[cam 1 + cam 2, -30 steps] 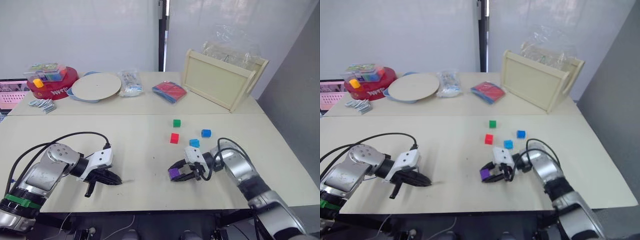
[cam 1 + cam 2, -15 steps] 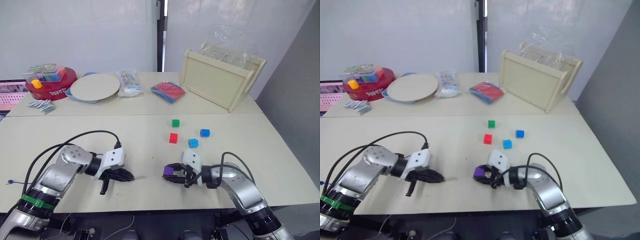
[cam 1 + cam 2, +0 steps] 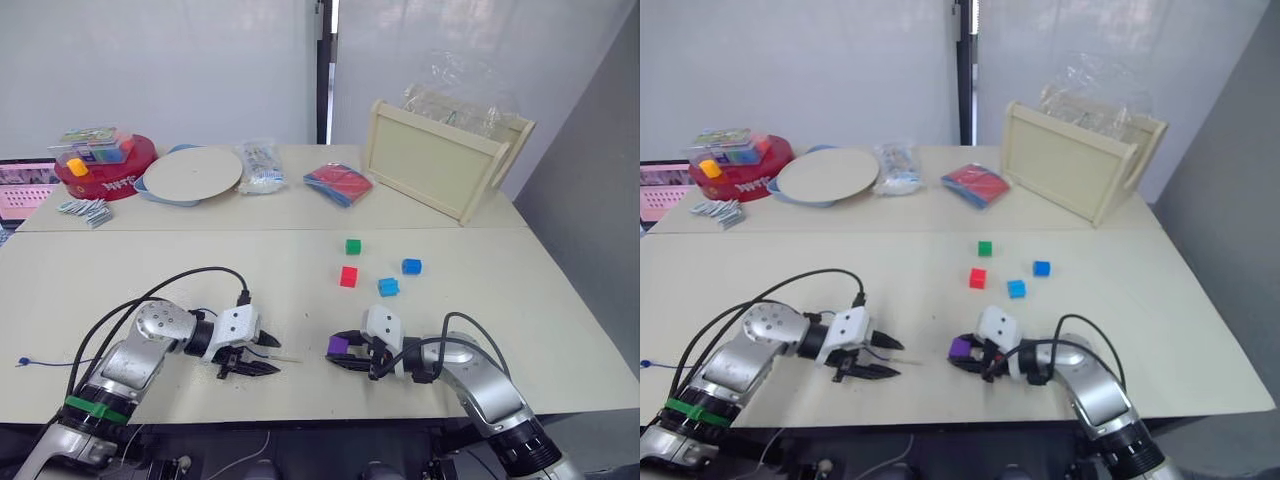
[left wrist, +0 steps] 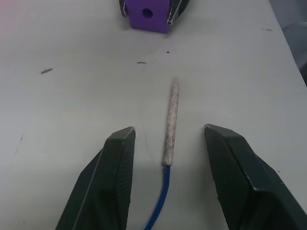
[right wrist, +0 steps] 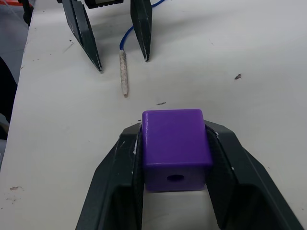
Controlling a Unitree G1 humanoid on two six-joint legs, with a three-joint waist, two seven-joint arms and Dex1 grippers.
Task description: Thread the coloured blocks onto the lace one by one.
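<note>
Right gripper [image 5: 175, 143] pinched the purple block [image 5: 175, 147]; left gripper [image 4: 168, 139] was spread around the lace [image 4: 170, 122] tip

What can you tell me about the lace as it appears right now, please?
The lace is a thin blue braided cord ending in a pale, stiff, speckled tip. The tip lies flat on the table, between the open fingers of the left gripper without touching them, and points toward the holed purple block clamped in the right gripper. The cord trails back under the left gripper.
</note>
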